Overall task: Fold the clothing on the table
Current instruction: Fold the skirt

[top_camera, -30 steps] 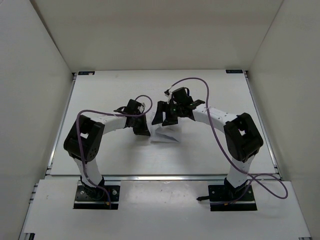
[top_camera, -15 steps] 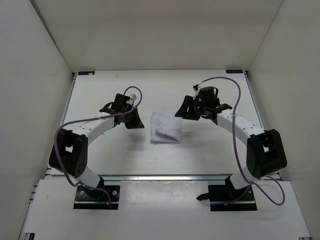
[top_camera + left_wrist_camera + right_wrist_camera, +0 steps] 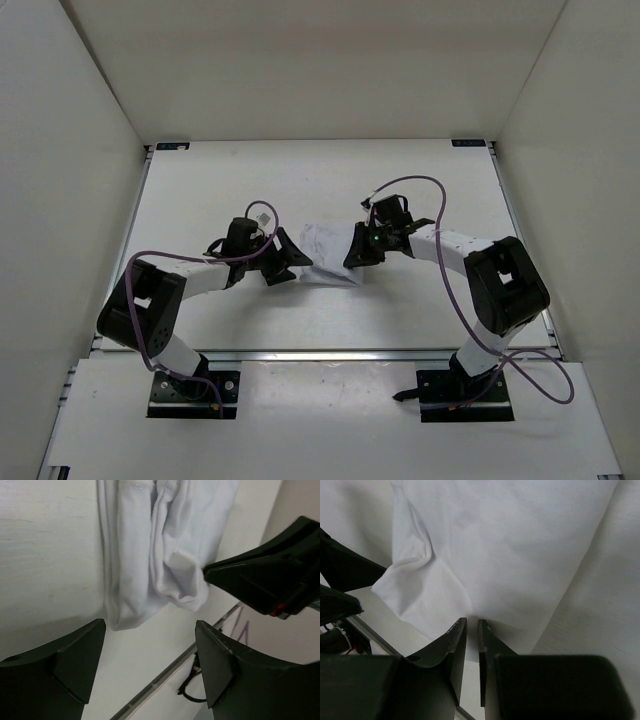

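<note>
Clothing (image 3: 328, 255) is lying bunched at the overhead frame's centre on the matte white table (image 3: 220, 190), with white walls (image 3: 300, 70) rising around and a silver rail (image 3: 330, 353) running below. From the left wrist, the left gripper (image 3: 150, 626) is gaping wide beneath the fabric. From the right wrist, the right gripper (image 3: 470, 622) is standing almost together at the cloth's lower edge; whether it is pinching fabric I cannot tell.

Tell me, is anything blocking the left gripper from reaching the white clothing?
Nothing visible does. The left gripper is open right beside the clothing, with only bare table in between. The right gripper is at the clothing's opposite edge.
</note>
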### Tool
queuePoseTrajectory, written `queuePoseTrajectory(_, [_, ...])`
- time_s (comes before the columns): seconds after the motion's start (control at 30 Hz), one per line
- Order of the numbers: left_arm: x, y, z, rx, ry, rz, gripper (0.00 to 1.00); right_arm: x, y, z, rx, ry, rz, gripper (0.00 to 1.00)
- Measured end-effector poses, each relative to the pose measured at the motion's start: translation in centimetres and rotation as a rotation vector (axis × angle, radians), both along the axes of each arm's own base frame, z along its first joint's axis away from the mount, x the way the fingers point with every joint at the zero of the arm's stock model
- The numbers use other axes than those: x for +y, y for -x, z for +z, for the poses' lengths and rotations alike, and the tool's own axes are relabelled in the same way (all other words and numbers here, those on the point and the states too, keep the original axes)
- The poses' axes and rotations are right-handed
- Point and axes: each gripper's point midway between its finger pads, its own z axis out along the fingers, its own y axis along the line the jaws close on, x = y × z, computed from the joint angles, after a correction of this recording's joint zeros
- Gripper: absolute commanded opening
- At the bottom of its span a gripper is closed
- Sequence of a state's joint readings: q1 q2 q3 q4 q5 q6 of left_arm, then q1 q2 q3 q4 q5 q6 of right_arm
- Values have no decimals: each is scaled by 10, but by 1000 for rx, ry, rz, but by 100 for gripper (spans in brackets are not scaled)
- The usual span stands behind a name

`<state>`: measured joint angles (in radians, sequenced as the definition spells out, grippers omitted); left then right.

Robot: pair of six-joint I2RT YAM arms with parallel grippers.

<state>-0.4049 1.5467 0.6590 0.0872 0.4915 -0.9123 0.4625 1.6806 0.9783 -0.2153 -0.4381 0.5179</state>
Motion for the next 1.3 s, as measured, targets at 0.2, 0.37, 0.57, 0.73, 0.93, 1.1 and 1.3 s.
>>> queuePoseTrajectory(0.2, [-19,-9,22,-27,159,32,79,2,2,-7,18,1,16,9])
queuePoseTrajectory(0.37, [-25,-20,40,-56,203,38,75,4,0,-5,7,-12,18,10])
queuePoseTrajectory(0.57, [-24,-23,45,-63,190,48,73,4,-2,-2,-1,-26,20,11])
queuePoseTrajectory(0.73, [-22,-17,36,-43,173,53,73,5,-3,-2,-5,-30,20,10])
queuePoseTrajectory(0.93, [-30,-8,21,-5,166,42,72,5,-3,-1,-3,-34,24,11])
queuePoseTrajectory(1.1, [-35,-4,-2,46,133,40,72,6,-3,-1,-3,-34,24,10])
queuePoseTrajectory(1.3, [-33,-13,-8,47,135,75,68,6,-1,-3,-1,-34,28,10])
